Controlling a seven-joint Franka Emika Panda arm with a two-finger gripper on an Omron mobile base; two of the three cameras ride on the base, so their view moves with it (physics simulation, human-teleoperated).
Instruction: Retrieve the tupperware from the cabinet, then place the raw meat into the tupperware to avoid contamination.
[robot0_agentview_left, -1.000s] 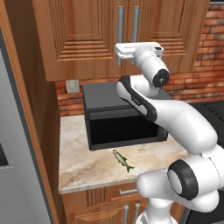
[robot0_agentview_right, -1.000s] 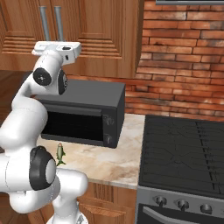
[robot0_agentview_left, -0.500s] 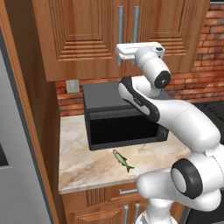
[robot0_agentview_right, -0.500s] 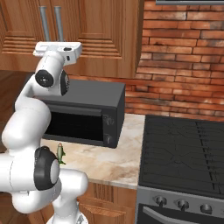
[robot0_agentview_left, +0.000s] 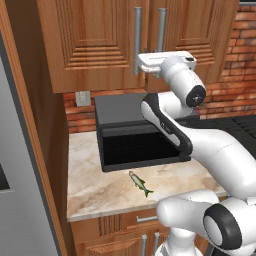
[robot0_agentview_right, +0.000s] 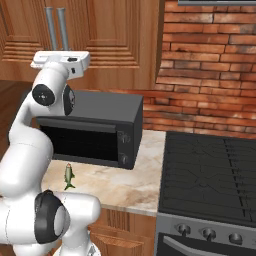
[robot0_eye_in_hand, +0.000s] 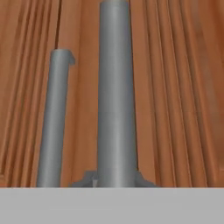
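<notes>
Staying clamped on cabinet (robot0_agentview_left: 100, 40) handle (robot0_eye_in_hand: 116, 96), hand (robot0_agentview_left: 141, 65) moved slightly, right door slightly open

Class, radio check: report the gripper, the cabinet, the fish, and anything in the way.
Gripper shut on a cabinet door handle. Right cabinet door slightly open, left one closed. Fish on the counter, in front of the microwave. Nothing in the way.
</notes>
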